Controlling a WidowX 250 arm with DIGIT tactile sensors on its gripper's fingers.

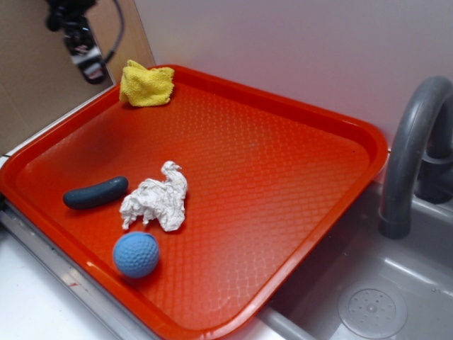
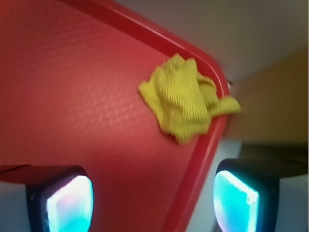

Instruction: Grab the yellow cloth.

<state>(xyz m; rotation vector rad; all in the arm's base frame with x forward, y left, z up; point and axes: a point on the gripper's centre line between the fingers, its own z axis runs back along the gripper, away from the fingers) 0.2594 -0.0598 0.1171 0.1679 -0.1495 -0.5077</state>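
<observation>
The yellow cloth [image 1: 146, 84] lies rumpled in the far left corner of the red tray [image 1: 283, 163], one flap over the rim. In the wrist view the yellow cloth [image 2: 186, 99] sits ahead of and below my gripper [image 2: 152, 200], against the tray's corner rim [image 2: 205, 159]. My gripper is open, its two glowing fingertips [image 2: 72, 203] wide apart with only tray surface and rim between them. In the exterior view my gripper [image 1: 81, 42] hangs at the top left, above and left of the cloth, not touching it.
On the tray's near left lie a dark grey oblong object [image 1: 95, 193], a white crumpled paper wad [image 1: 156, 202] and a blue dimpled ball [image 1: 136, 253]. A grey sink basin [image 1: 368, 297] with a faucet [image 1: 410, 149] is on the right. A wall stands behind the tray.
</observation>
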